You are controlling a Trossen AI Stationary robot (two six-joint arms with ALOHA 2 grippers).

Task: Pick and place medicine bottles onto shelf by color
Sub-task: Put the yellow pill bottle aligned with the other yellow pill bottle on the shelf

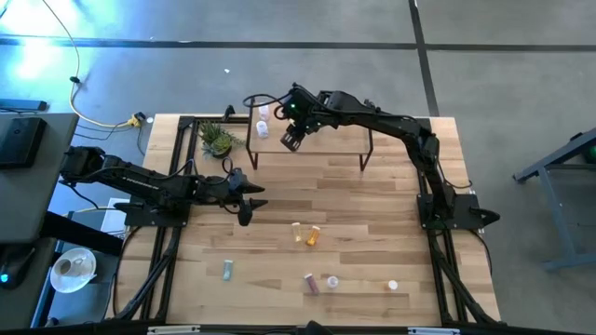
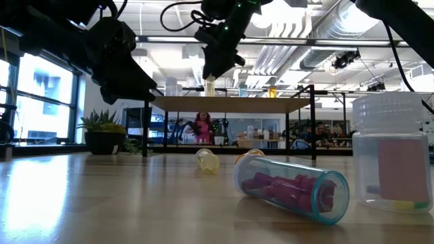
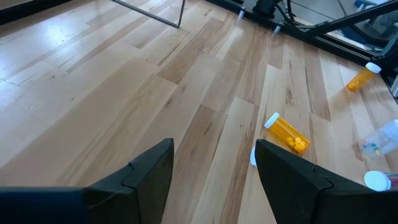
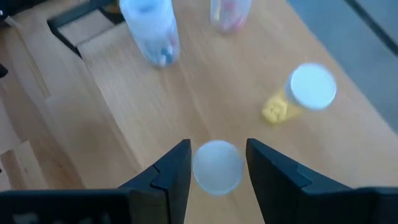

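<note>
- Right claw [image 1: 292,141] is up over the shelf [image 1: 340,141], at the 12 o'clock edge of the counter [image 1: 391,205], toward the shelf's 9 o'clock end.
- The wrist camera looks straight down on a small bottle [image 4: 217,167] with a round white cap, standing on the pale wood board between the two dark fingers [image 4: 174,163].
- The cap nearly fills the gap. Clenched on it or just let go? Cannot tell.
- Three more bottles are on the board: a clear cylinder [image 4: 149,28] with coloured pills inside, another pale one [image 4: 230,12] just beside it, and a yellow one [image 4: 305,90] topped with a white disc.
- From the counter-level camera, the shelf is a thin board on slim black legs.
- Left claw [image 1: 245,212] hangs at about 9 o'clock from the counter's centre, well apart from the shelf.
- Its jaws are spread and empty, with bare planks showing between them.
- Just beyond its fingers lies an orange bottle [image 3: 287,132] on its side, smooth and see-through, with yellow pills at one end.
- The loose bottles are scattered toward 6 o'clock: two orange-yellow ones [image 1: 305,234] side by side, a greenish one [image 1: 226,270], a purple one [image 1: 310,283], and two white caps facing up [image 1: 332,281].
- Close to the low camera, a blue-tinted bottle [image 2: 291,190] full of magenta pills lies on its side beside an upright clear bottle [image 2: 393,156] with a ribbed cap.
- A spiky potted plant [image 1: 216,140] sits at the shelf's 9 o'clock side.
</note>
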